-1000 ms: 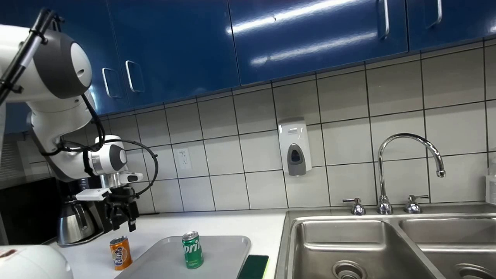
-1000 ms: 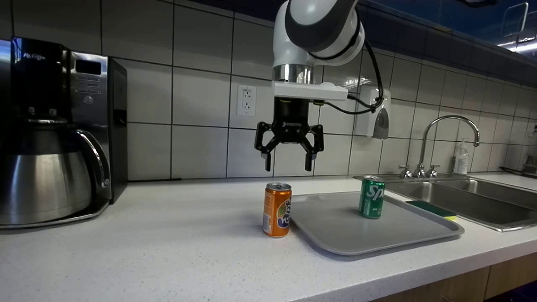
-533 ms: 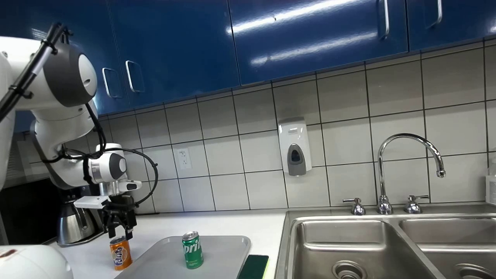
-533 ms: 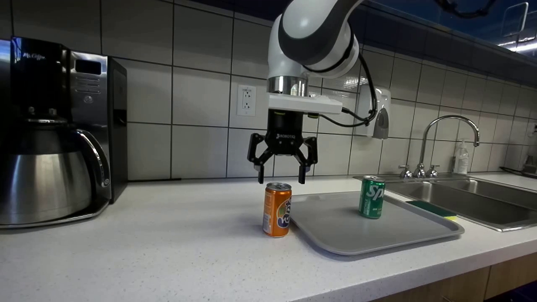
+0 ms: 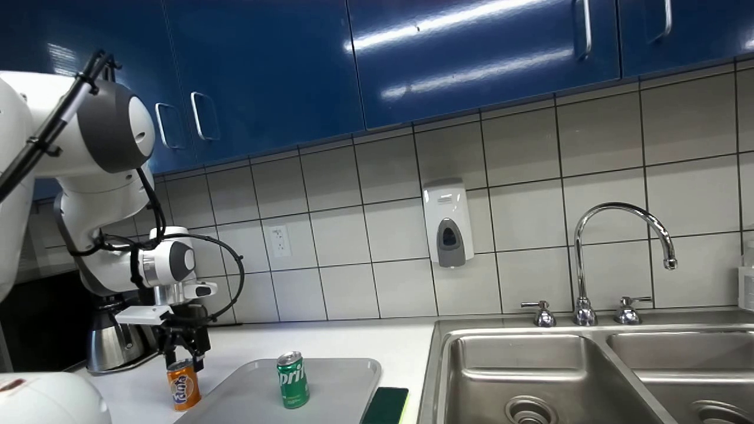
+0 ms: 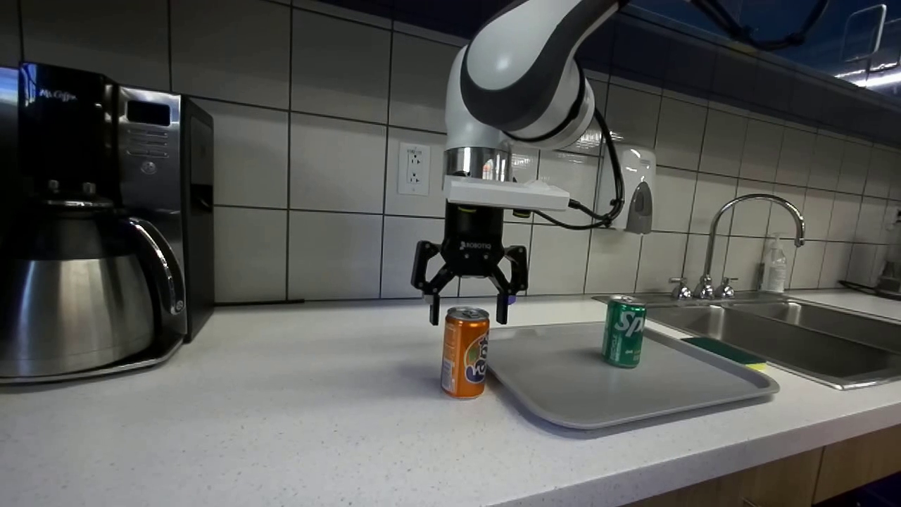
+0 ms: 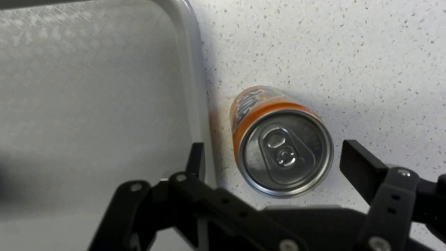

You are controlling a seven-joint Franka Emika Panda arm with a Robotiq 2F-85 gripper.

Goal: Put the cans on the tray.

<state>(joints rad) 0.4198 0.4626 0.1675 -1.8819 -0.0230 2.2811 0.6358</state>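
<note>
Hovering at the top of an upright orange cylindrical metal can [image 6: 464,359], a black two-fingered claw [image 6: 468,320] has its fingers spread, gaps showing either side in the wrist view. The orange can stands on a white speckled tabletop [image 6: 281,422], just beside a flat light-grey rectangular tray [image 6: 563,387], where a green cylindrical metal can [image 6: 624,336] stands upright.

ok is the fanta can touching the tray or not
Apart: in the wrist view, a strip of speckled countertop shows between the orange Fanta can and the grey tray.
</note>
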